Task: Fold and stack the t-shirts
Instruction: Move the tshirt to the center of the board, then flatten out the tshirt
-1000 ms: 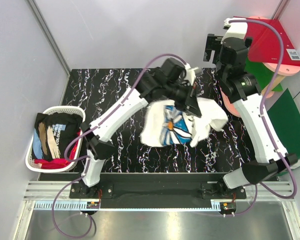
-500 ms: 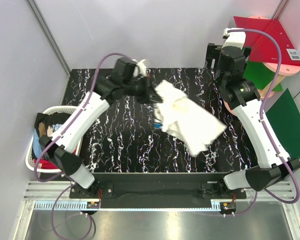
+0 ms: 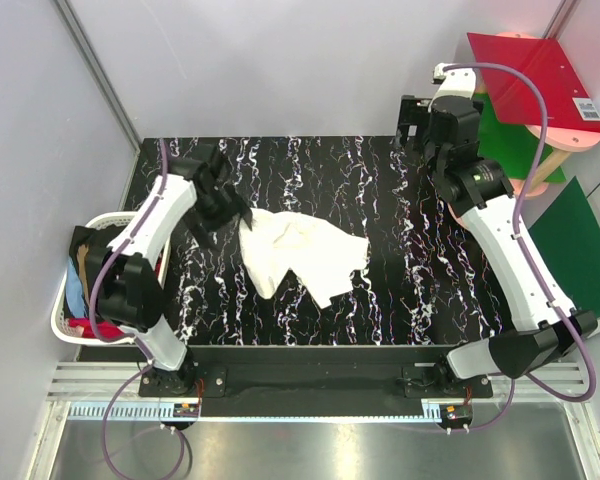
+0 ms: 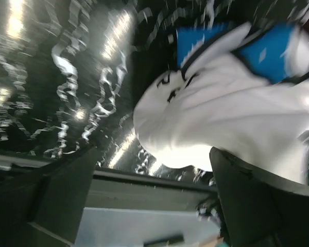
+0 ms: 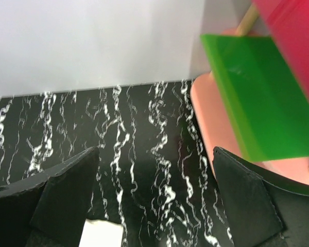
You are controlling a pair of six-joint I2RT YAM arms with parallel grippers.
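Flattening step, seemingly. Cream-white t-shirt [image 3: 302,256] crumpled left of centre on table [image 3: 410,300]. Left gripper [image 3: 230,208] at shirt's left edge, spread, pinching nothing. Right gripper [image 3: 411,117] spread above far right corner. Next: pinch corners, pull flat.

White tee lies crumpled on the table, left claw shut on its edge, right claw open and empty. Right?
No: the left claw is open, jaws spread wide, the white tee lying loose on the table; the left wrist view shows it. The right claw is open and empty, as said.
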